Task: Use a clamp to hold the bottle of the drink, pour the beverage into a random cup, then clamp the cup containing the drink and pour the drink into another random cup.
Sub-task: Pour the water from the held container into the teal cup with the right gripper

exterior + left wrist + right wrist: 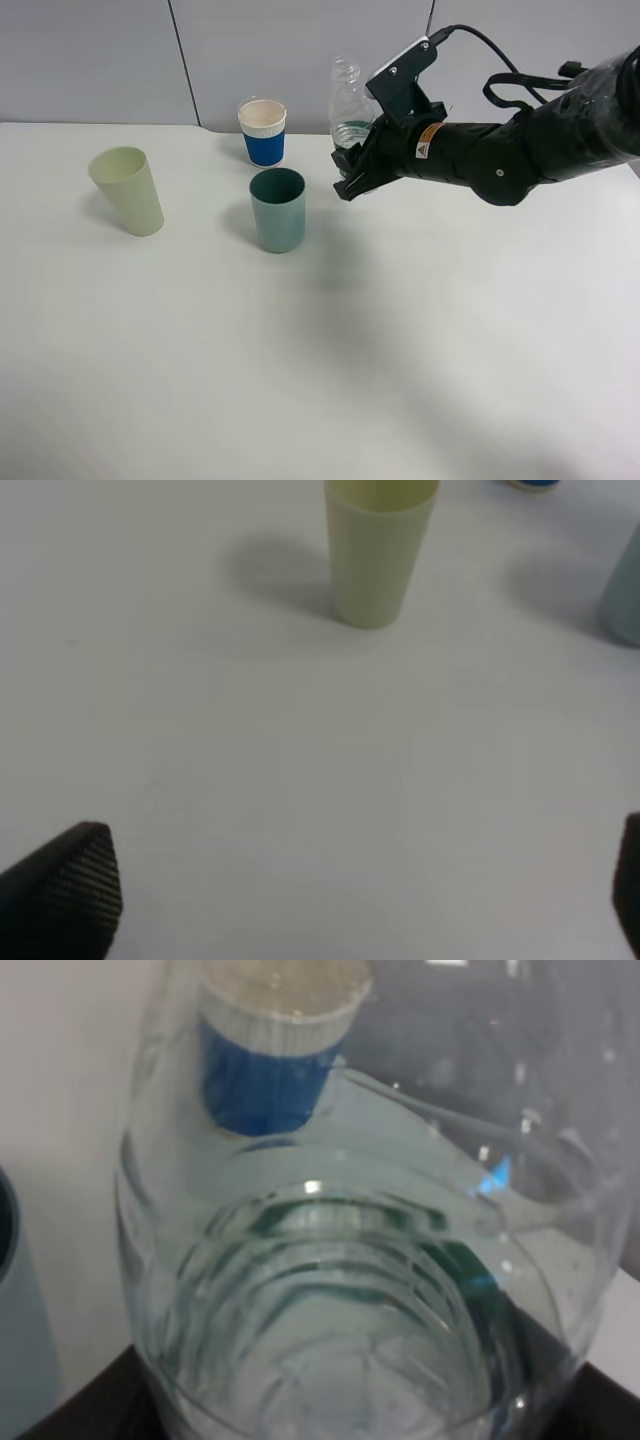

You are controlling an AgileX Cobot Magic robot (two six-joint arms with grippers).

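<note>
Upper centre of the overhead frame, the bottle (347, 90) is clamped tight in the right jaws, just right of the blue-and-cream cup (262, 135) and above the teal tumbler (277, 210). Far left stands the pale green cup (128, 190). The left jaws gape wide, empty, over the counter (300, 380).

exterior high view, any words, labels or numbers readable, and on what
No text is legible.
Orange sticker on the black wrapped arm: warning-style mark, print too small to read.
Clear plastic bottle: no label print readable.
Blue-and-cream cup: no print seen.
</note>
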